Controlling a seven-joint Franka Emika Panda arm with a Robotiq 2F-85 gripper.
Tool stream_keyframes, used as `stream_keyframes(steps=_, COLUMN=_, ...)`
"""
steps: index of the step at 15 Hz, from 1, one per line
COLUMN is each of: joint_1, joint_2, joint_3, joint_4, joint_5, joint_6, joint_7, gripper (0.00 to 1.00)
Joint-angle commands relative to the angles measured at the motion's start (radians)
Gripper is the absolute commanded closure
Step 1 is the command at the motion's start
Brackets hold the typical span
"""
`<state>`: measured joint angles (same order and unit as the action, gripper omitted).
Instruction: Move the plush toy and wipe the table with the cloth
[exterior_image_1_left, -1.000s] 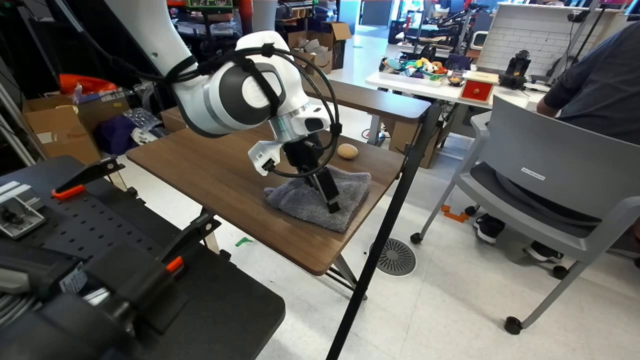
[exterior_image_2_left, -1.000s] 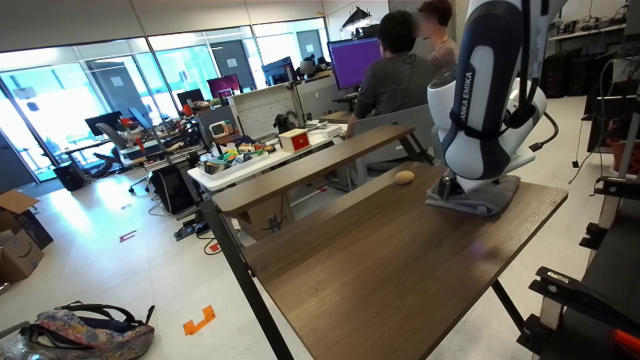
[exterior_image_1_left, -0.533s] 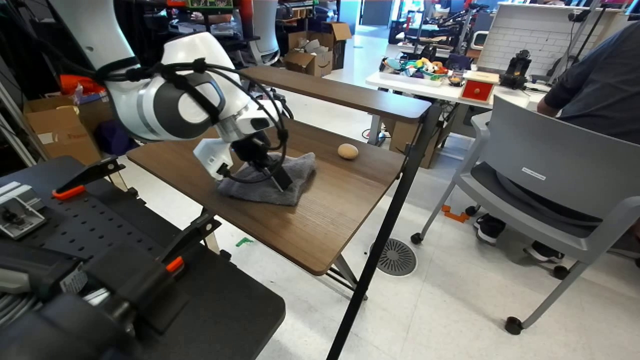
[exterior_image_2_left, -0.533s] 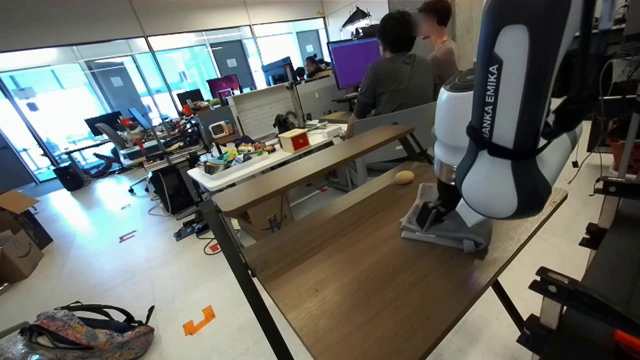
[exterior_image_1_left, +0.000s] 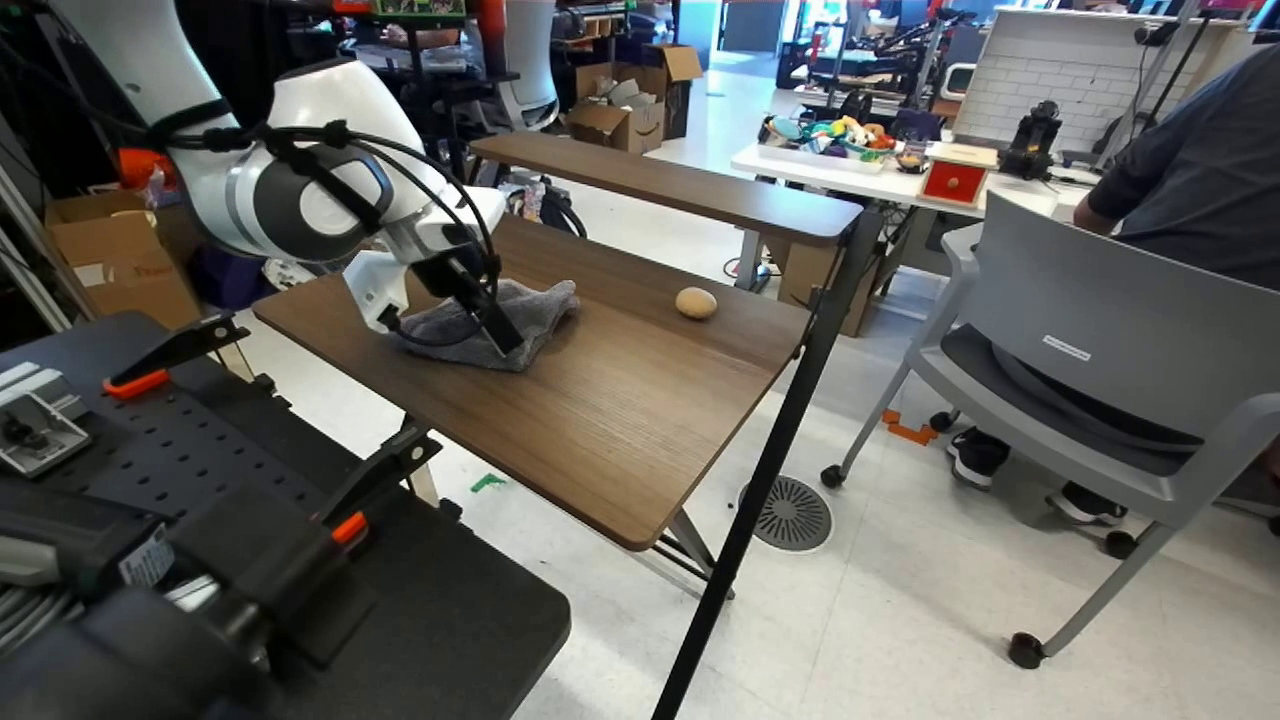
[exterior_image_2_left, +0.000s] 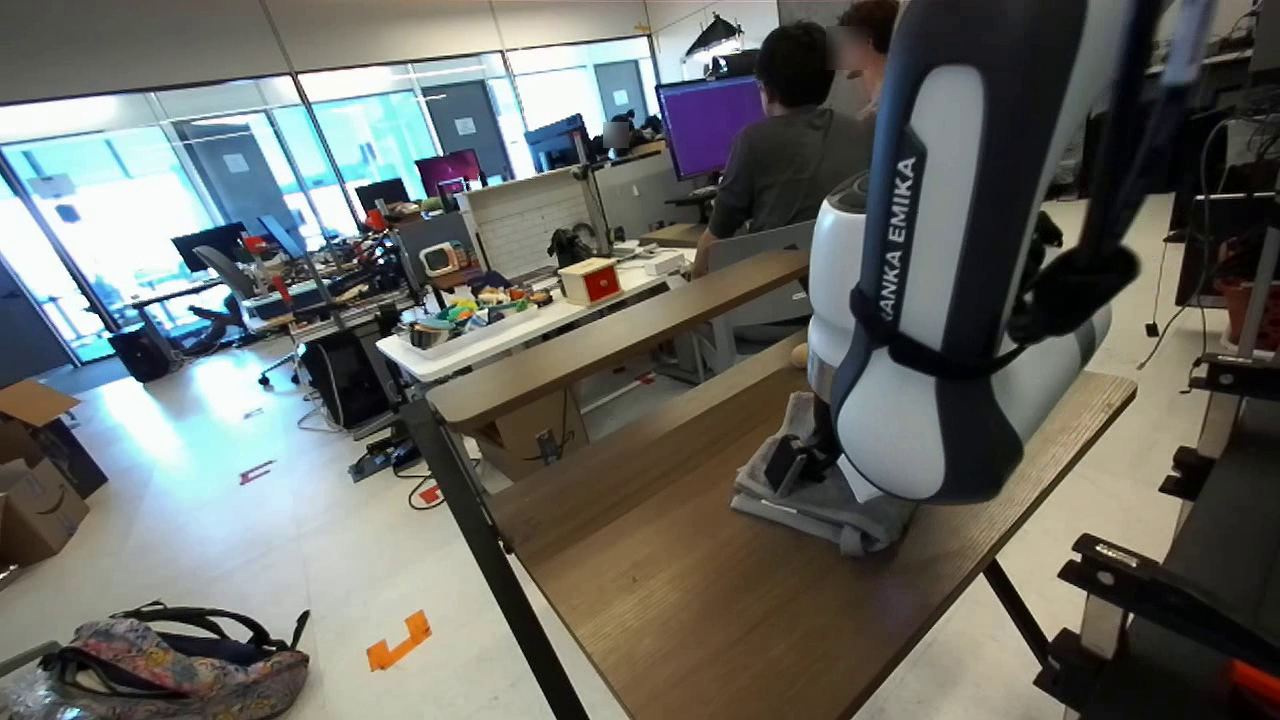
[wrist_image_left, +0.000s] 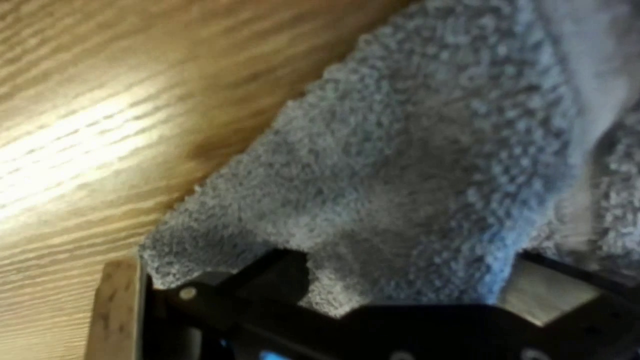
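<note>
While the small tan toy lay just right of centre in an exterior view, near the far edge of the desk, the hand was well apart from it, left of centre. Its jaws stood wide apart, down on the rumpled grey cloth, which lay on the desk beneath and between them. Across the lower part of the wrist view the cloth bunched between the jaws, with the desk at upper left. In an exterior view, the arm hid most of the toy.
</note>
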<state>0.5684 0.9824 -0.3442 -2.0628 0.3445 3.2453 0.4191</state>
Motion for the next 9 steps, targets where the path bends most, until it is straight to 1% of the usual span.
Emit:
stream_keyframes(steps=1, joint_1=-0.016, joint_2=0.154, joint_3=-0.081, joint_4=0.18, joint_5=0.045, joint_6=-0.149, joint_7=0.072, gripper=0.0)
stream_keyframes(steps=3, joint_1=-0.069, joint_2=0.084, joint_3=-0.064, joint_4=0.182, joint_5=0.004, joint_6=-0.2, joint_7=0.07, gripper=0.0)
stream_keyframes(steps=4, joint_1=-0.118, joint_2=0.003, joint_3=-0.024, joint_4=0.146, joint_5=-0.016, joint_6=-0.201, joint_7=0.033, gripper=0.0)
stream_keyframes(steps=5, joint_1=-0.169, joint_2=-0.055, joint_3=0.02, joint_4=0.119, joint_5=-0.028, joint_6=-0.182, joint_7=-0.001, gripper=0.0)
stream_keyframes(steps=6, joint_1=-0.227, joint_2=-0.136, joint_3=0.073, joint_4=0.066, joint_5=-0.035, joint_6=-0.136, joint_7=-0.044, gripper=0.0)
stream_keyframes(steps=8, joint_1=-0.353, joint_2=-0.243, joint_3=0.19, joint_4=0.006, joint_5=-0.039, joint_6=-0.062, joint_7=-0.11, gripper=0.0)
stream_keyframes(steps=9, joint_1=-0.431, joint_2=-0.296, joint_3=0.263, joint_4=-0.018, joint_5=-0.04, joint_6=-0.046, joint_7=-0.143, gripper=0.0)
